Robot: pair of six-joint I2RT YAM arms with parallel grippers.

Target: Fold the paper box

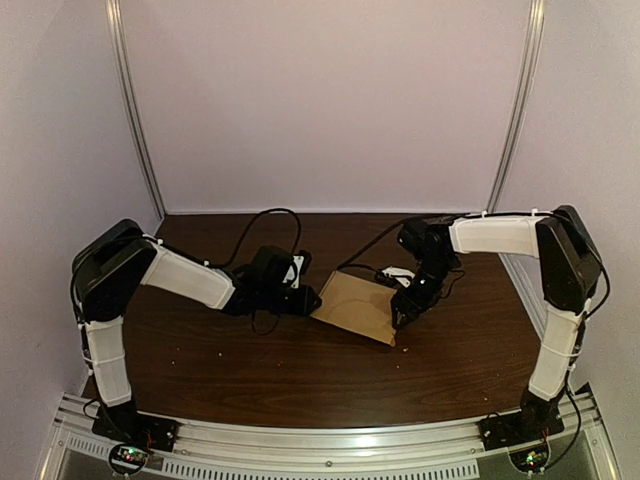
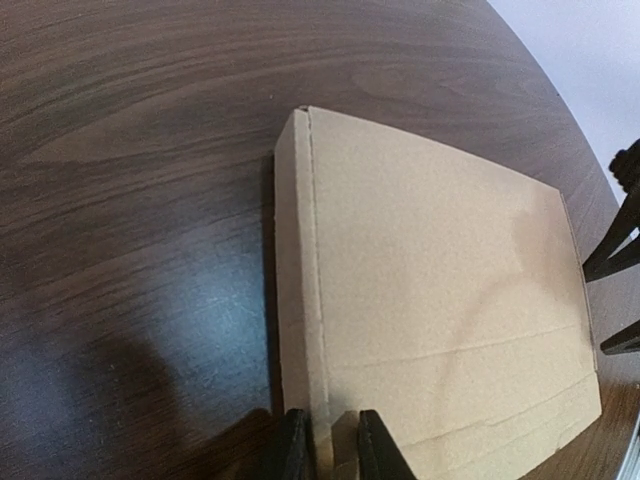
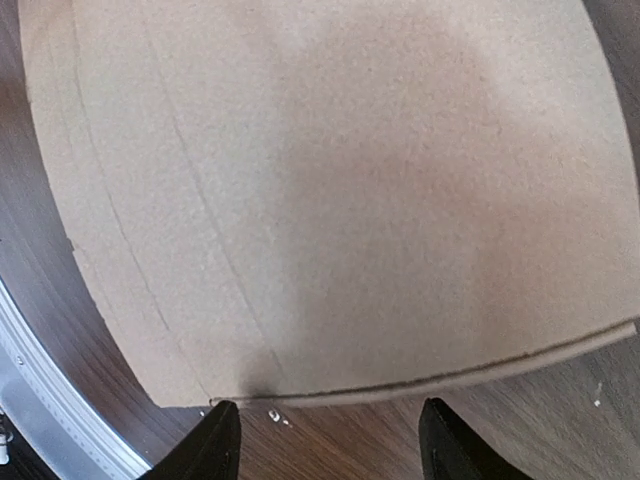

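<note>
The brown paper box (image 1: 355, 305) lies flat on the dark wooden table (image 1: 300, 370), mid-table between the two arms. In the left wrist view the box (image 2: 440, 300) shows a narrow side flap folded along its left edge. My left gripper (image 2: 330, 420) is shut on that flap at the box's near corner; from the top camera the left gripper (image 1: 312, 298) sits at the box's left edge. My right gripper (image 3: 328, 405) is open just off the box's (image 3: 330, 180) right edge, fingers over bare table. From the top camera the right gripper (image 1: 403, 312) is beside the box.
Black cables (image 1: 270, 225) loop across the back of the table behind the left arm. A small white part sits on the right wrist. An aluminium rail (image 1: 330, 440) runs along the near edge. Small crumbs (image 3: 272, 413) lie by the box edge.
</note>
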